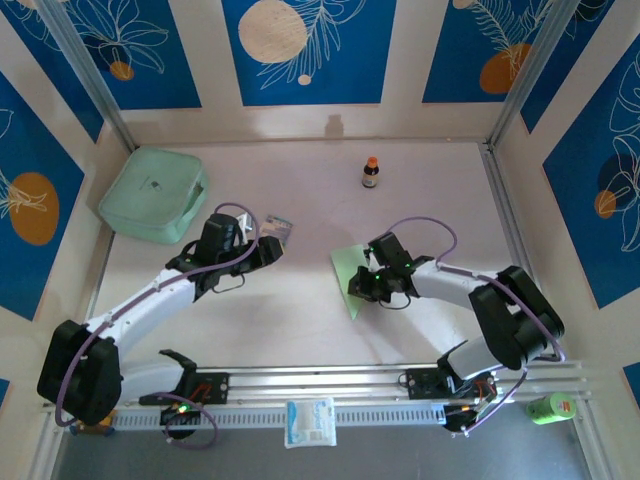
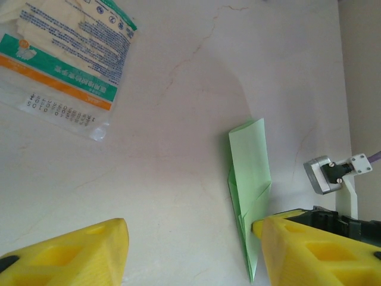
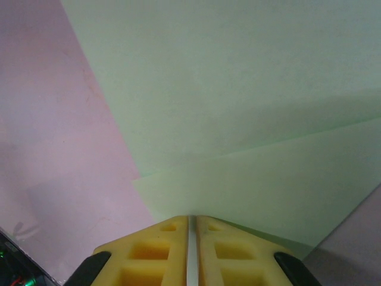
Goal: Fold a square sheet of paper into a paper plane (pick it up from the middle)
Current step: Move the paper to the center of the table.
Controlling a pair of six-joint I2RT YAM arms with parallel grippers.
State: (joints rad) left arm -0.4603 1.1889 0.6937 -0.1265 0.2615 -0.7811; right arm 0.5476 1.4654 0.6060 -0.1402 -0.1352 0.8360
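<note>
The pale lime-green paper (image 1: 347, 268) lies on the table in the middle, partly folded into a pointed shape with overlapping flaps (image 3: 238, 119). In the left wrist view the paper (image 2: 250, 161) looks like a slim dart with a crease. My right gripper (image 1: 366, 284) is down on the paper's near right part. It (image 3: 191, 221) is shut, fingers together with a hairline gap, tips at a flap's edge. My left gripper (image 1: 268, 250) hovers left of the paper. It (image 2: 190, 253) is open, with bare table between its fingers, and its right finger (image 2: 309, 250) is beside the paper's tip.
A striped packet of medical gloves lies just beyond the left gripper. A mint-green plastic box (image 1: 154, 196) sits at the back left and a small brown bottle (image 1: 371, 172) at the back middle. A white packet (image 1: 310, 421) rests on the front rail.
</note>
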